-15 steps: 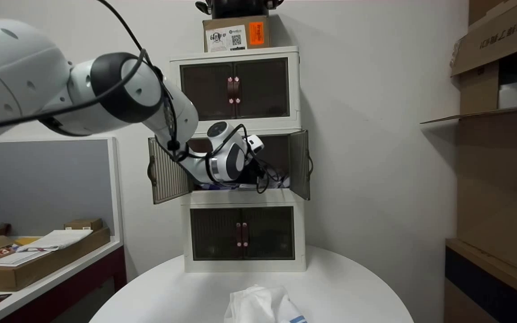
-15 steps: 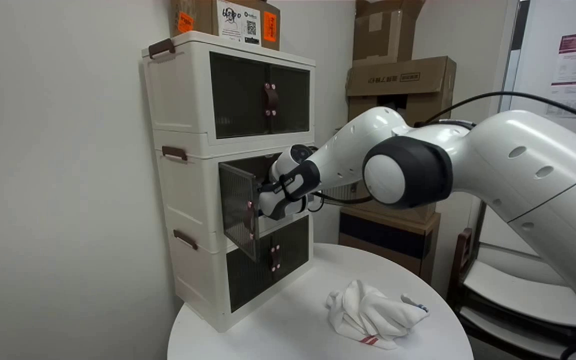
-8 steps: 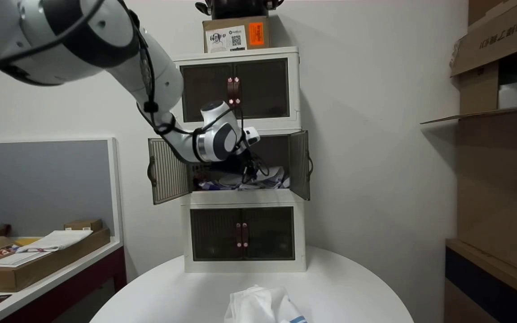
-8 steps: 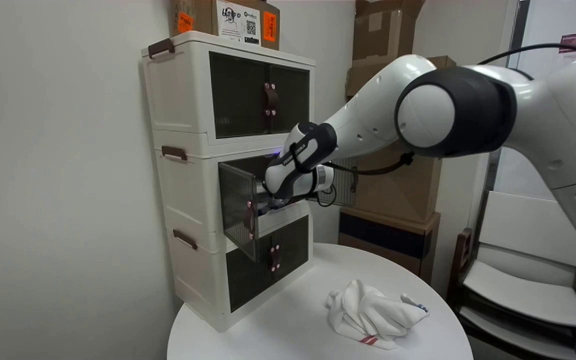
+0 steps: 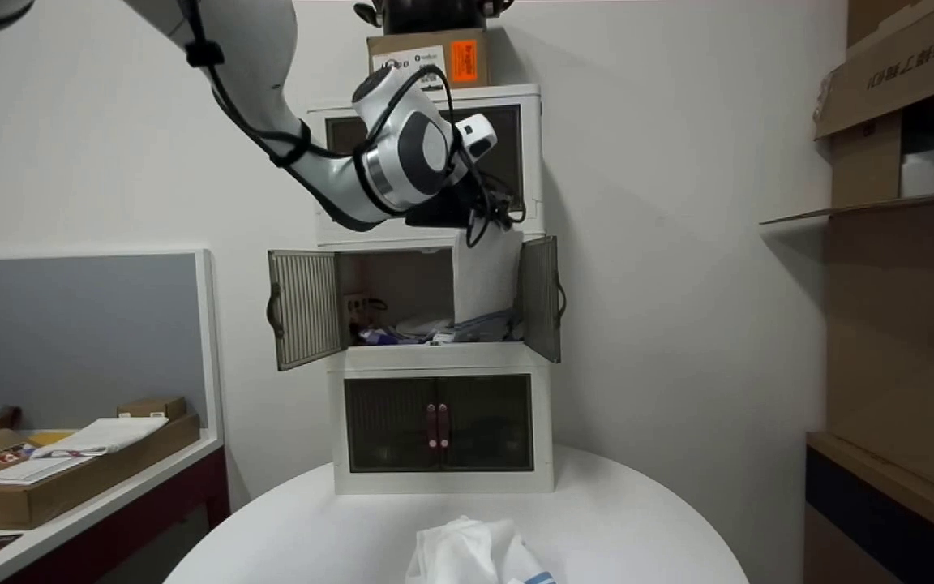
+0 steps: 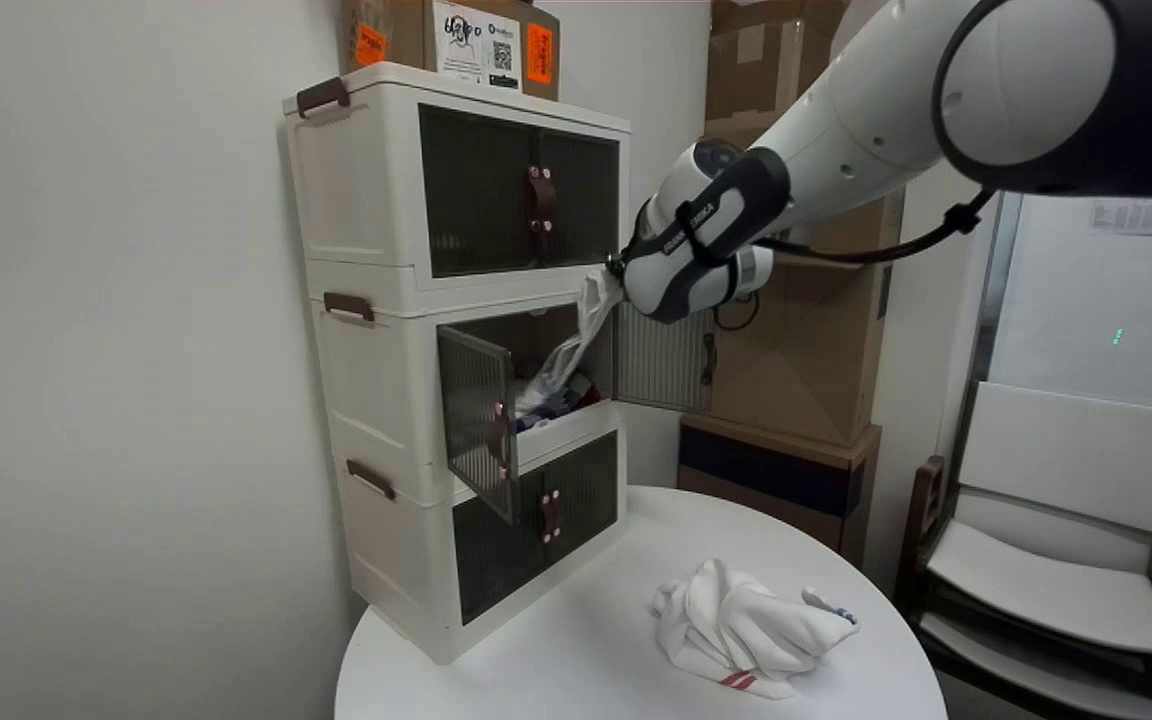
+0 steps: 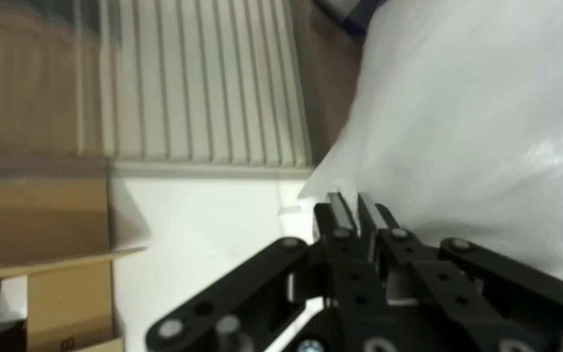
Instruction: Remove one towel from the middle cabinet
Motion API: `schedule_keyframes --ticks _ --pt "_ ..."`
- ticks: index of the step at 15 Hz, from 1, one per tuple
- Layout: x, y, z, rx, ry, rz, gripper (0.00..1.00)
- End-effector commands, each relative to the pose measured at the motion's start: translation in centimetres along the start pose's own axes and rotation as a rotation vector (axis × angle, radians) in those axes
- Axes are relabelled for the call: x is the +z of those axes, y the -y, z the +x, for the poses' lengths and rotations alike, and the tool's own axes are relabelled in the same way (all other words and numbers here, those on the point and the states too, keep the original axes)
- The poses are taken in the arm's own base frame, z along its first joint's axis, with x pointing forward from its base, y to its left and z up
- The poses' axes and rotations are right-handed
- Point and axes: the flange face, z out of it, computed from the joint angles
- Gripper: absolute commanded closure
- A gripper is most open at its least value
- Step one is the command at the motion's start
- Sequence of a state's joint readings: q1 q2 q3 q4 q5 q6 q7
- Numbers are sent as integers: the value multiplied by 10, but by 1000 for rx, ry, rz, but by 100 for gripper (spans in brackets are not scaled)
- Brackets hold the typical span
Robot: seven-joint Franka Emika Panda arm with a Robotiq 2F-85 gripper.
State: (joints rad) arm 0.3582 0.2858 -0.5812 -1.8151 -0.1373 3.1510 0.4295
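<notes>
In both exterior views the middle cabinet point(image 5: 434, 355) point(image 6: 366, 390) stands with both its ribbed doors point(image 5: 305, 308) swung outward. A white towel point(image 5: 485, 276) point(image 6: 591, 312) hangs from my gripper point(image 7: 351, 201), whose fingers are pinched together on its corner. The held towel's lower end still trails down into the middle cabinet. My gripper is outside and above the opening, at about the height of the top unit's lower edge. More folded cloths point(image 5: 487, 326), some with blue, lie on the cabinet floor. The wrist view shows the towel spread wide beyond the fingertips.
A crumpled white towel point(image 6: 736, 630) with red and blue stripes lies on the round white table point(image 6: 536, 680). The top unit point(image 6: 351, 190) and bottom unit point(image 5: 439, 483) have shut doors. Cardboard boxes point(image 6: 786, 350) and a white chair point(image 6: 1046, 580) stand farther off.
The arm has risen and drawn back out of the middle cabinet. A white towel has come up with the gripper and now stretches from the opening to the fingers.
</notes>
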Motion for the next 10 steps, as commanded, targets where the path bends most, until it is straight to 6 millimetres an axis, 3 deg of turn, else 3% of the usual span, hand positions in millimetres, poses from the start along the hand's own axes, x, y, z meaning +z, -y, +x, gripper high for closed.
schedule_keyframes --ticks 1,3,5,8,10 --pt "-45 -17 42 7 -123 -18 98" --pt "-61 -11 62 -13 -166 -32 98" --pt "-72 5 70 -28 -179 -29 98" --pt "-84 21 64 -36 -155 -8 98" --pt "-85 22 49 -25 -107 2 98"
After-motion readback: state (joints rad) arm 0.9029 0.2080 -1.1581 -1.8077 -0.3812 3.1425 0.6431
